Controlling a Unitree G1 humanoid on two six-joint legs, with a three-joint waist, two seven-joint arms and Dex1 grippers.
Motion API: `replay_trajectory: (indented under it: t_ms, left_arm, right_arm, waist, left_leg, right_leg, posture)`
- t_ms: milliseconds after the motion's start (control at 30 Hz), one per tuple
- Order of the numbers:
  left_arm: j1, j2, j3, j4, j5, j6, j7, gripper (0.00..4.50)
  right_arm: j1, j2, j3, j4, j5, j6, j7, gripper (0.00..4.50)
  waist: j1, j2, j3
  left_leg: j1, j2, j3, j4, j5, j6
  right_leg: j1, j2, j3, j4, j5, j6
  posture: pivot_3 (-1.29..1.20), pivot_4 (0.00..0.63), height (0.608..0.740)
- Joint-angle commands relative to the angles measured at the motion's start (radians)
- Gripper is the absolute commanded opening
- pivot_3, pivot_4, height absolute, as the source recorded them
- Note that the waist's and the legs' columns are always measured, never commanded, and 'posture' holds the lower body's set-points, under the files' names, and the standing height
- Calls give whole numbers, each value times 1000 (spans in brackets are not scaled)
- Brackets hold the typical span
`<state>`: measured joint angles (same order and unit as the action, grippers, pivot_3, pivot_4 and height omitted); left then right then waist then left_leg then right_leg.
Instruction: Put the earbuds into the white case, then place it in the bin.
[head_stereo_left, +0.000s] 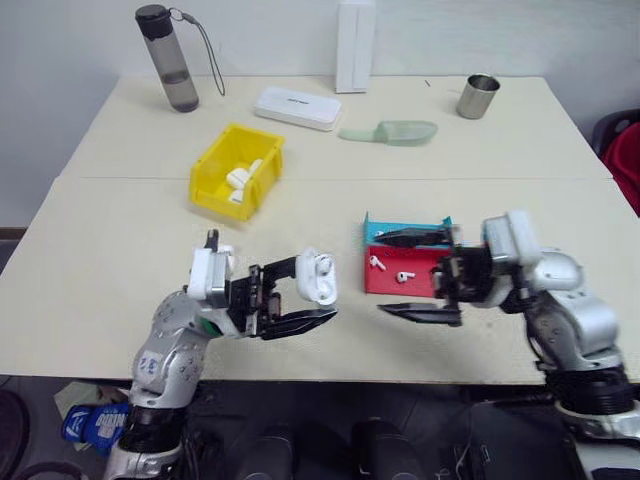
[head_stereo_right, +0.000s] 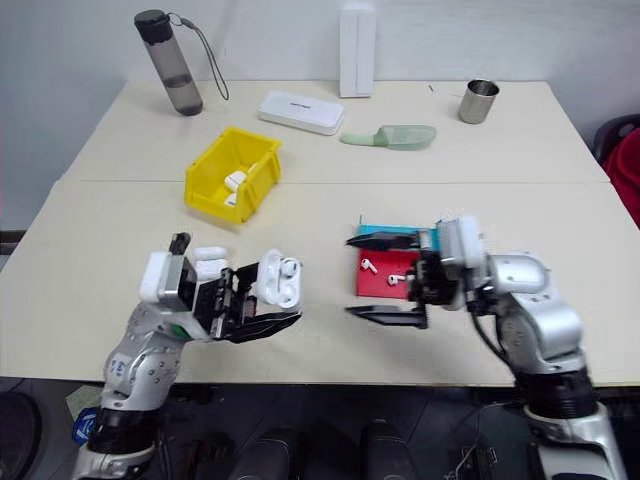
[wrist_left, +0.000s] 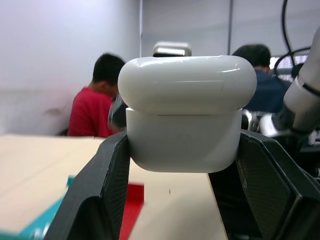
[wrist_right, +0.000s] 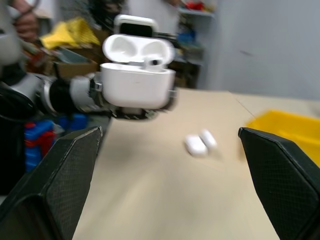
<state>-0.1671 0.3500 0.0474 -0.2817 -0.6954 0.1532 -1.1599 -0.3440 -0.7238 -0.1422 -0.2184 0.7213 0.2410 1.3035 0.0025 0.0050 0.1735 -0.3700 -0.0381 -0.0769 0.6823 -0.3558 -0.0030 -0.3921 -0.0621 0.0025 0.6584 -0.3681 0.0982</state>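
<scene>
Left eye view: bottle (head_stereo_left: 168, 57), cup (head_stereo_left: 478, 96) behind bin (head_stereo_left: 236, 171).

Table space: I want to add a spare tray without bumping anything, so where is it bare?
The table is bare along its left side, between the yellow bin and the front edge. The right rear, below the metal cup, is free too. It is crowded at the front middle, where the left hand holds the white case beside the red tray and the right hand.

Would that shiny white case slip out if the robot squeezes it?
Maybe. The case looks glossy and rounded, so the left gripper could lose it. It looks stiff, not squashy. Its lid is open, so an earbud might fall out if tipped.
</scene>
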Motion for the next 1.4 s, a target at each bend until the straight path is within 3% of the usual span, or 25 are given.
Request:
replay_trajectory:
  t_ms: [33,200,267,400,567,700,833,1033,1400]
  left_arm:
    - [43,28,47,-50,-27,-25,-1,2760]
    - [112,48,85,-71,-35,-46,-4,2760]
    - [132,56,89,-71,-36,-56,-15,2760]
    - [148,62,91,-74,-39,-68,-24,2760]
    - [131,54,79,-65,-35,-78,-24,2760]
    - [100,44,58,-40,-26,-85,-20,2760]
    - [85,32,35,-25,-17,-95,-23,2760]
    - [95,11,4,-25,-4,-114,-23,2760]
    - [116,5,-18,-51,4,-127,10,2760]
  right_arm:
    - [122,-85,-162,85,-52,-92,57,4460]
    - [258,-148,-297,518,-215,-366,78,4460]
    - [278,-189,-296,654,-275,-415,68,4460]
    - [249,-225,-266,697,-299,-437,87,4460]
    - [-25,-293,-100,499,-338,-57,-33,4460]
    - [-366,-275,131,446,-422,239,-37,4460]
    - [-614,-199,323,534,-562,325,-36,4460]
    - [-810,-71,526,802,-765,184,-7,4460]
    - [-950,57,606,1201,-973,-128,-41,4460]
  waist:
    - [2,0,0]
    - [18,-1,0]
    - [20,0,0]
    - [7,0,0]
    - [-30,4,-1]
    - [-27,4,-1]
    - [-14,4,-1]
    - [7,3,0]
    - [-15,3,0]
  left_leg:
    - [0,0,0,0,0,0]
    - [2,0,3,0,0,2]
    - [2,0,5,0,0,2]
    - [2,1,6,0,1,2]
    - [4,1,10,1,2,1]
    - [4,2,6,0,2,0]
    - [1,2,5,-1,1,-1]
    - [-2,-1,3,0,0,1]
    - [-2,-1,4,0,0,1]
  right_leg:
    - [0,0,0,0,0,0]
    - [3,0,2,-2,0,0]
    - [2,0,3,-2,0,0]
    - [2,1,4,-2,0,0]
    - [2,0,4,0,0,0]
    - [0,0,2,1,0,-1]
    - [-2,0,1,0,0,-1]
    - [-3,-2,0,-2,1,0]
    - [-5,-2,-1,1,1,0]
  posture:
    - [0,150,740]
    - [0,150,740]
    - [0,150,740]
    - [0,150,740]
    - [0,150,740]
    - [0,150,740]
    - [0,150,740]
    - [0,150,740]
    - [0,150,740]
